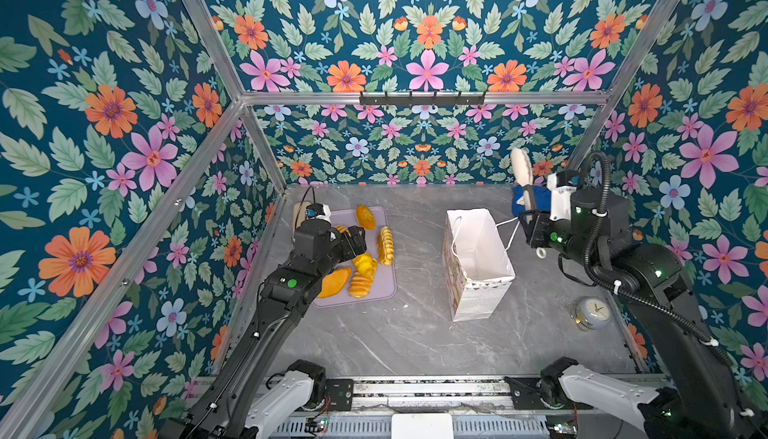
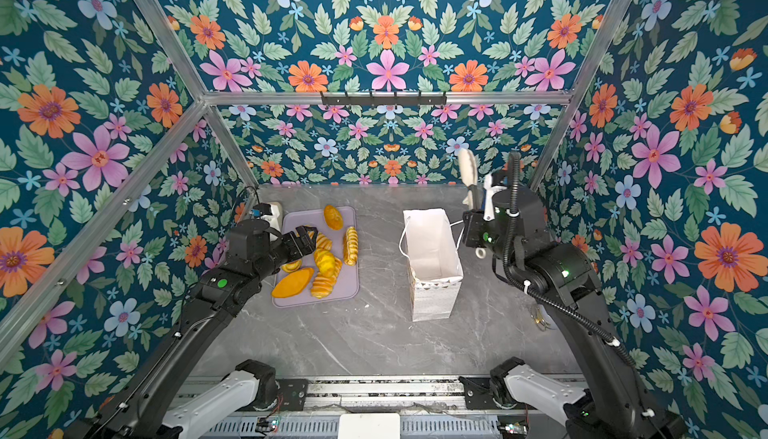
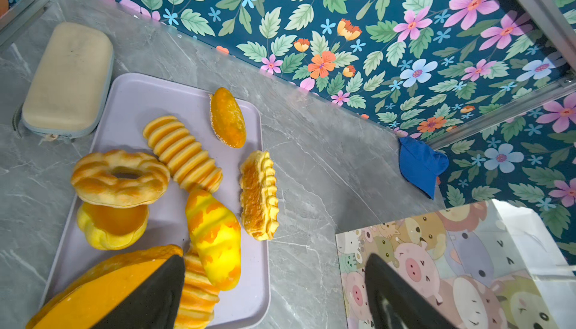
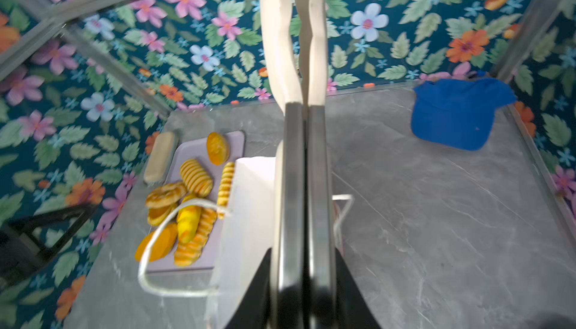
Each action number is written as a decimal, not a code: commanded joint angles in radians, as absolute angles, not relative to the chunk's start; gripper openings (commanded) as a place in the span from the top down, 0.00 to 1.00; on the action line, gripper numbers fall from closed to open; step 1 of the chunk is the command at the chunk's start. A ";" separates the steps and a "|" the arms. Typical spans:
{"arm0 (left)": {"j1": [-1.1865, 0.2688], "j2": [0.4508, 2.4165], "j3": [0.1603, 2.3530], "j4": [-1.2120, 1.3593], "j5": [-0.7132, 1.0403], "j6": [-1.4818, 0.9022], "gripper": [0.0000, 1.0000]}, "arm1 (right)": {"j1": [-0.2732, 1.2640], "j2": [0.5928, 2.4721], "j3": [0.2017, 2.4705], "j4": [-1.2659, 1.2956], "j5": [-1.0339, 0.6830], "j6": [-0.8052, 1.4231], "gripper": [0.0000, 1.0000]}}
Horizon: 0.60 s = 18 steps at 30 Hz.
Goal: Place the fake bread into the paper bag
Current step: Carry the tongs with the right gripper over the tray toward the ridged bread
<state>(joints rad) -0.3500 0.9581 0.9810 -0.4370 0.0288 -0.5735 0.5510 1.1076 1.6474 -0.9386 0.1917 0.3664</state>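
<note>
Pile of bread (image 1: 365, 277) lies on the lilac tray (image 1: 384, 287), left part of the worktop (image 1: 395, 333). Above it hovers the left claw (image 1: 353, 241), jaws wide apart, nothing between them. To the right, apart from the tray, the paper bag (image 1: 473, 299) stands upright, mouth open. High up, right of the bag, is the right claw (image 1: 530, 225), clamped on tongs (image 4: 299, 47), cream tips pointing up. Far right corner: blue cap (image 4: 455, 115).
</note>
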 commanded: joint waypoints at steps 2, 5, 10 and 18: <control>-0.301 0.950 0.984 -0.482 0.026 -0.571 0.09 | 0.809 1.232 1.795 -1.003 0.374 0.264 0.78; -0.242 0.939 0.972 -0.499 0.046 -0.572 0.10 | 0.959 1.369 1.935 -1.068 0.413 0.231 0.78; -0.131 0.905 0.916 -0.508 0.103 -0.591 0.11 | 1.062 1.577 2.128 -1.151 0.328 0.253 0.79; 0.003 0.841 0.792 -0.467 0.227 -0.643 0.14 | 1.065 1.859 2.307 -1.270 0.166 0.317 0.79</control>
<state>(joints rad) -0.0216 0.8543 0.8127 -0.4927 0.1623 -0.6228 1.0630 1.8114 2.2753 -1.2007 0.2237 0.2867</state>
